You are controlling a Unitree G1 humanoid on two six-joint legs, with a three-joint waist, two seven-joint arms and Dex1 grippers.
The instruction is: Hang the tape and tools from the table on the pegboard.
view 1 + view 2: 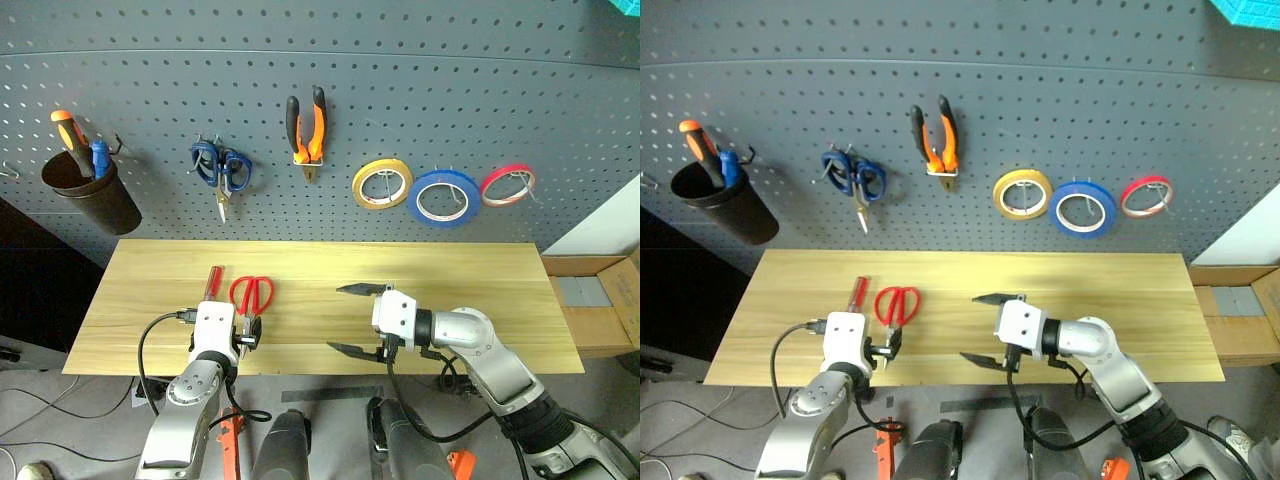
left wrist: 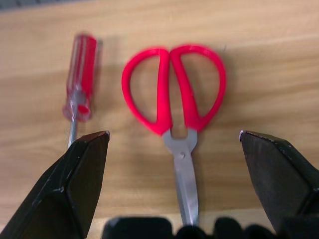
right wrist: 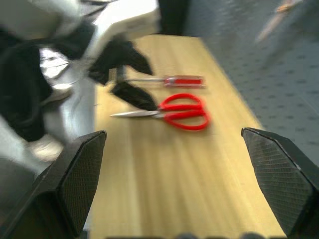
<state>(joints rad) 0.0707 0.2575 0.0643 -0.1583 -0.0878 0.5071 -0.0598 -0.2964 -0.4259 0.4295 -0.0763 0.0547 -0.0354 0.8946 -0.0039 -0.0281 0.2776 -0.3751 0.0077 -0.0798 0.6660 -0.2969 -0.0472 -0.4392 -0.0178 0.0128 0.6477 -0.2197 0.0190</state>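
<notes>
On the pegboard (image 1: 420, 80) the pliers (image 1: 306, 130) already hung from a hook, and the blue tape (image 1: 443, 197) hung between a yellow tape ring (image 1: 381, 183) and a red tape ring (image 1: 508, 185). Further left hung blue scissors (image 1: 222, 168) and a dark cup (image 1: 92, 190) with an orange-handled tool standing in it. The red scissors (image 1: 251, 294) lay on the table (image 1: 480, 290) near its left front part, handles toward the board and blades toward the front edge, with the screwdriver (image 1: 212, 282) just beside them on the left, not touching. The left gripper (image 1: 243, 335) hovered low over the scissors' blade tips, its fingers (image 2: 75, 184) spread wide and empty, the blades lying between them in the wrist view. The right gripper (image 1: 352, 318) sat above the middle of the table, pointing left toward the scissors, jaws also released wide with nothing between them, well apart from both tools.
</notes>
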